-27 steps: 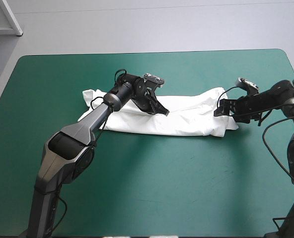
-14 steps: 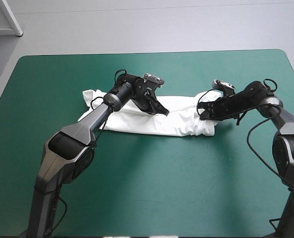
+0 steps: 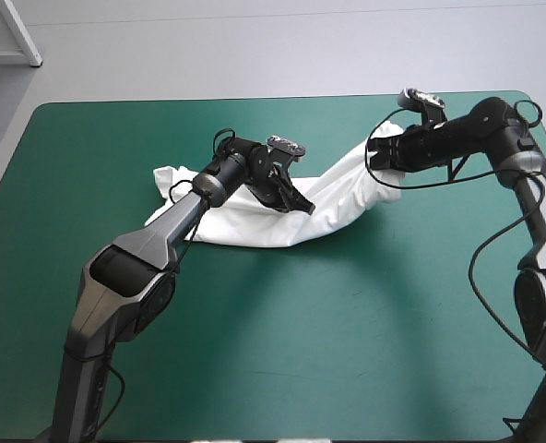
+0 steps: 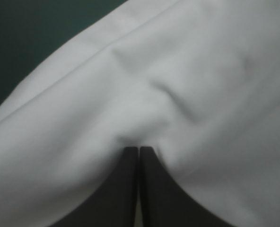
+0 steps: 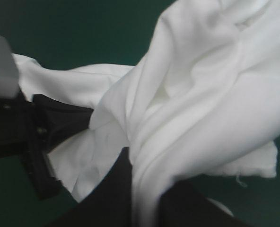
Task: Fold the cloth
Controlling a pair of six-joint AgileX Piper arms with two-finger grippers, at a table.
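The T-shirt (image 3: 255, 231) is soft white cloth, matt, creased, with a seam line. The table cover (image 3: 347, 323) looks smooth and matt. The left gripper (image 4: 139, 150) has 2 fingers (image 4: 123, 189) of smooth, matt black plastic. The left arm (image 3: 125, 277) wears semi-gloss grey casing.

t-shirt (image 3: 255, 229) on table (image 3: 347, 360), far half

Three cameras on the T-shirt (image 3: 345, 196)
One looks down on it from above; two wrist cameras sit close against it, all sharing its white cloth.
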